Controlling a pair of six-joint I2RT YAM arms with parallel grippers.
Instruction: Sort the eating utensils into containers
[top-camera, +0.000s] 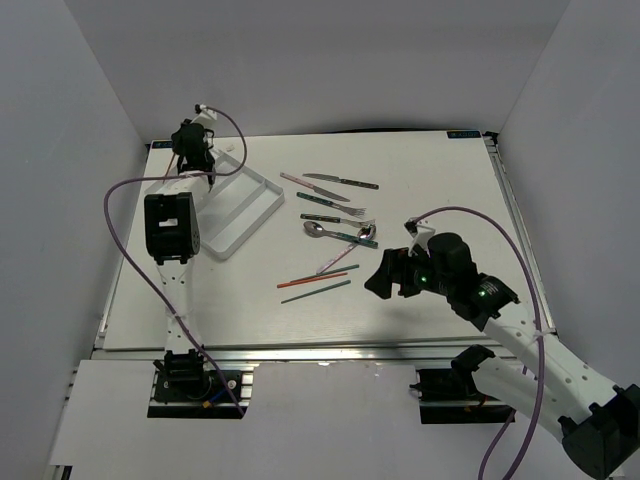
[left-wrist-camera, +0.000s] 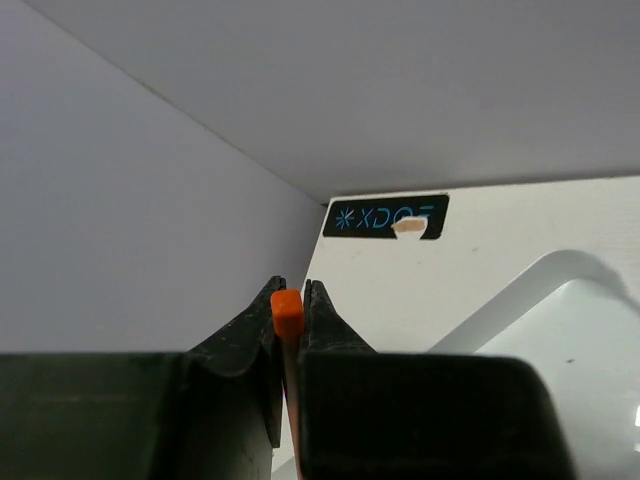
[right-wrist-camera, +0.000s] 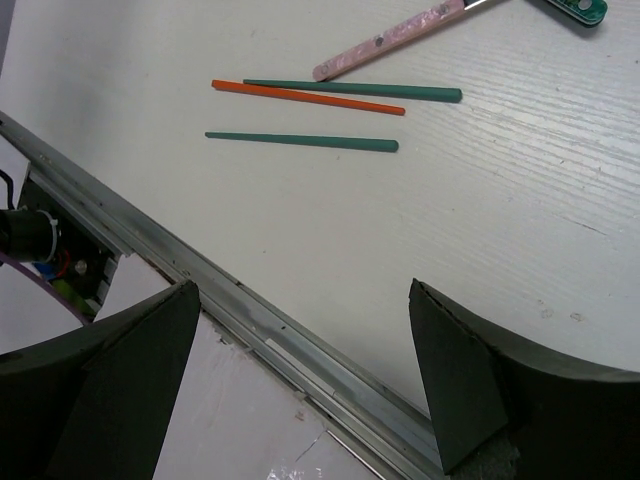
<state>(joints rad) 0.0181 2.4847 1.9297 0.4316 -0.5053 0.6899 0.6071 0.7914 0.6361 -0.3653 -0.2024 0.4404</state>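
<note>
My left gripper (top-camera: 197, 163) hovers over the far left end of the white cutlery tray (top-camera: 240, 215). In the left wrist view it (left-wrist-camera: 290, 292) is shut on an orange chopstick (left-wrist-camera: 287, 312), with a tray corner (left-wrist-camera: 590, 330) at the right. Several knives, forks and spoons (top-camera: 335, 205) lie loose mid-table. Nearer lie an orange chopstick (top-camera: 312, 279) and teal chopsticks (top-camera: 316, 291). My right gripper (top-camera: 383, 276) is open and empty just right of them. The right wrist view shows it (right-wrist-camera: 300, 290) open, with the orange chopstick (right-wrist-camera: 310, 97), two teal ones (right-wrist-camera: 300, 141) and a pink handle (right-wrist-camera: 390, 40) ahead.
White walls close in the table on the left, back and right. A metal rail (right-wrist-camera: 260, 320) runs along the table's near edge, below the right gripper. A black label (left-wrist-camera: 385, 216) marks the far left corner.
</note>
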